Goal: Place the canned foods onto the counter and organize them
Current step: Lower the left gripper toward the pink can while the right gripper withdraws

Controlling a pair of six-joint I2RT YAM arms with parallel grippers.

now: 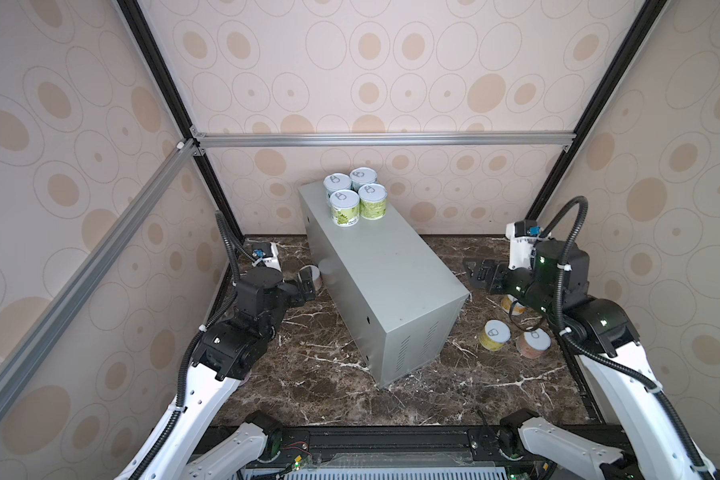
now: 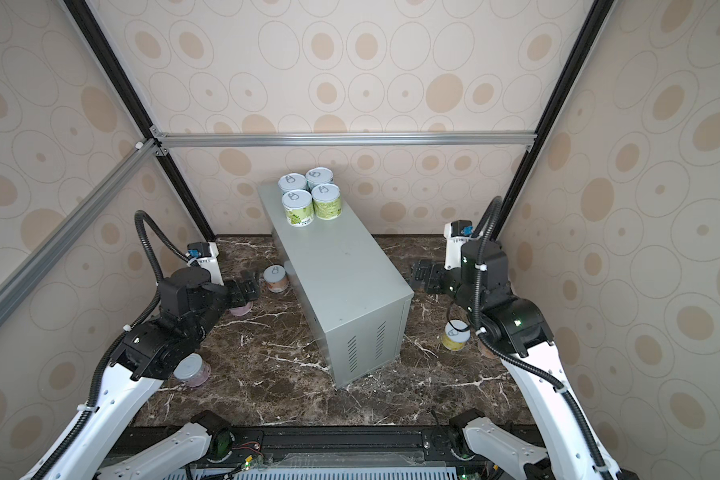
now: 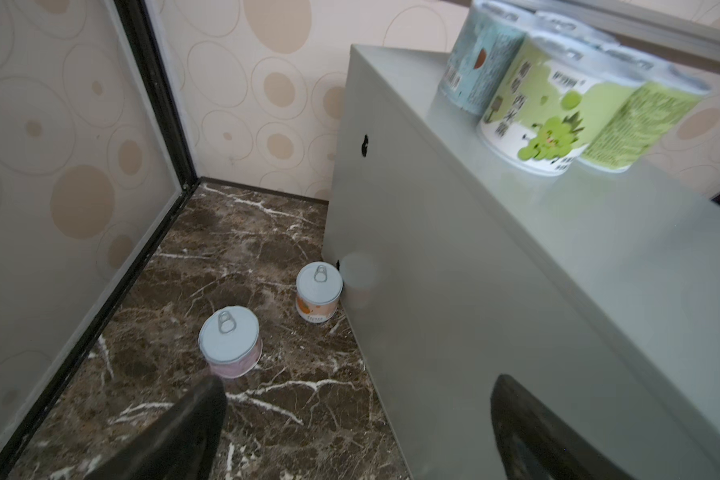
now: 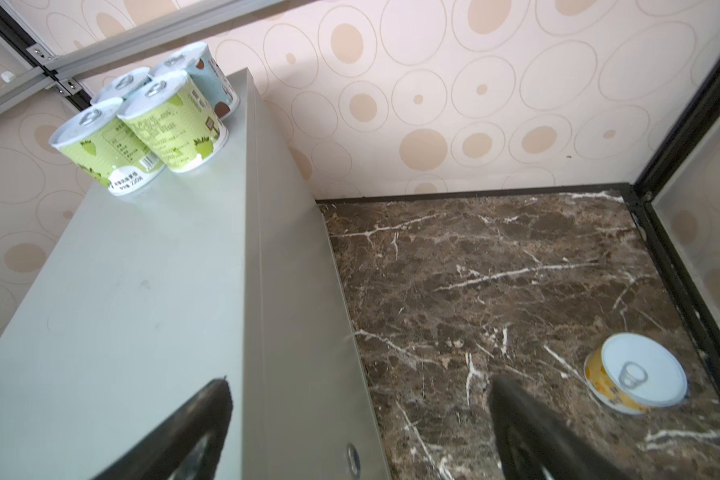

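Grey counter (image 1: 383,266): four tins (image 1: 344,208) packed square at far end, presumably saving room for the rest; left gripper (image 1: 308,283) and right gripper (image 1: 470,274) wide open, empty.

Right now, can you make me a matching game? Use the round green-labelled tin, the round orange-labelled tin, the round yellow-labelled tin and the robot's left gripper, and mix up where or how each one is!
Things
1. round green-labelled tin
2. round orange-labelled tin
3. round yellow-labelled tin
4. left gripper

Place or state
A. on the dark brown marble surface, standing apart from the box
B. open, holding nothing
C. on top of the light-grey metal box
D. on the marble, right up beside the box's long side

Pairs: 1-C, 2-D, 3-A, 4-B
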